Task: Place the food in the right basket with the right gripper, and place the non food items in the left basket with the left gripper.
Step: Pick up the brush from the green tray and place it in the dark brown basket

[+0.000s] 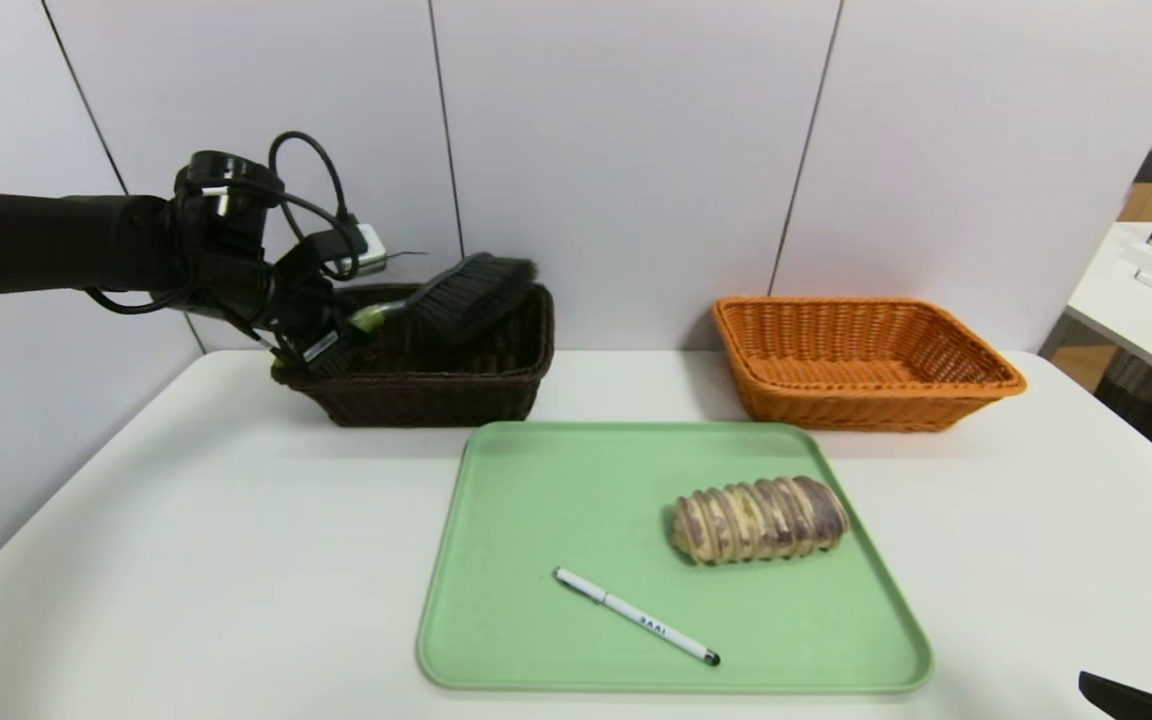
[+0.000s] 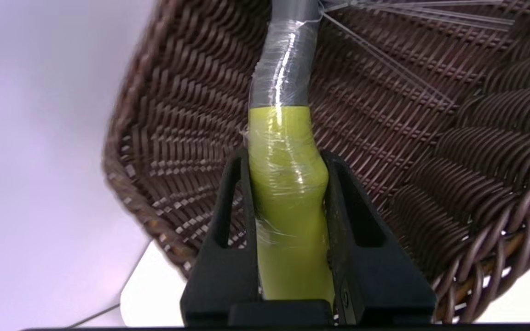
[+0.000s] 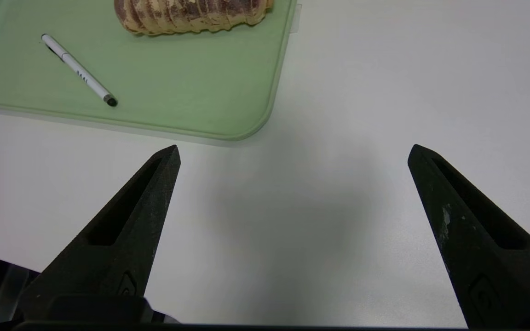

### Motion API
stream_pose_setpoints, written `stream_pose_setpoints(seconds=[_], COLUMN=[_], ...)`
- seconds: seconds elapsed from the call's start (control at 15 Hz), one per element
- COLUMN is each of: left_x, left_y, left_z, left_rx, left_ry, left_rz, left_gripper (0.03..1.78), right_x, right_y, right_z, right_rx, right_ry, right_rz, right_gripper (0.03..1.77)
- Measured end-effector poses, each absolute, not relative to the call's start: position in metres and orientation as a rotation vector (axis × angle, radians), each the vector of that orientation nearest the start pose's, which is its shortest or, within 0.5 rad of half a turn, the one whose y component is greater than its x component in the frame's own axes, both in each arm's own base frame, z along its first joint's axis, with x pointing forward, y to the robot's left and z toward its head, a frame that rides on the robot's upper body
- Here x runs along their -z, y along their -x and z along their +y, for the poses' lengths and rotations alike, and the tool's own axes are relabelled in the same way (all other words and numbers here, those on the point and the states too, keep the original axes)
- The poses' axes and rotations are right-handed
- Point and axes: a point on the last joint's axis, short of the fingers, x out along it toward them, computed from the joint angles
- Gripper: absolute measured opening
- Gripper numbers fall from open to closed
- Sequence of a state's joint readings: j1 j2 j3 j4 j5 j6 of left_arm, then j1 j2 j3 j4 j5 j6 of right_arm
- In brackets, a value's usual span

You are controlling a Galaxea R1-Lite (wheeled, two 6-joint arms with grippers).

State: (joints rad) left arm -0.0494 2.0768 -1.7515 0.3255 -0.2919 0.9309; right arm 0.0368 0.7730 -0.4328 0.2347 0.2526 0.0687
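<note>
White desk (image 1: pixel 236 520), pale panelled wall (image 1: pixel 626 150) behind it, and there was the left gripper (image 2: pixel 287 161) at the dark brown basket (image 1: pixel 426 400), fingers clamped on the brush's (image 1: pixel 471 300) green handle! Right gripper (image 3: pixel 294 156) waited over the desk's near right, fingers wide open; bread roll (image 1: pixel 761 520) and pen (image 1: pixel 636 615) lay on the green tray (image 1: pixel 536 480).

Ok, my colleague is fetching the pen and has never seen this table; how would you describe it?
Look at the green tray on the white table. The pen lies slantwise on it, nearer the robot than the striped bread roll. It alone there is slim and white, with a black tip.
</note>
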Motion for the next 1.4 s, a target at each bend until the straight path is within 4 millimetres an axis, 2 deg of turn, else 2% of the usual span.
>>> stream_pose_setpoints(seconds=[0.73, 1.2, 1.27, 1.4], left_x=[-0.211, -0.223, -0.224, -0.225], left_y=[-0.421, -0.42, -0.42, -0.419], left_z=[-0.024, -0.024, -0.024, -0.024], left_rx=[0.63, 0.618, 0.618, 0.63], left_ry=[-0.787, -0.772, -0.772, -0.765], left_rz=[0.448, 0.431, 0.43, 0.437], left_gripper=[0.44, 0.44, 0.46, 0.76], right_x=[-0.168, -0.169, -0.168, -0.168], right_y=[-0.058, -0.059, -0.059, -0.059], right_z=[0.008, 0.008, 0.008, 0.008], right_rx=[-0.263, -0.266, -0.267, -0.265], right_ry=[-0.127, -0.126, -0.126, -0.127], right_rz=[0.572, 0.566, 0.567, 0.568], right_gripper=[1.71, 1.71, 1.71, 1.71])
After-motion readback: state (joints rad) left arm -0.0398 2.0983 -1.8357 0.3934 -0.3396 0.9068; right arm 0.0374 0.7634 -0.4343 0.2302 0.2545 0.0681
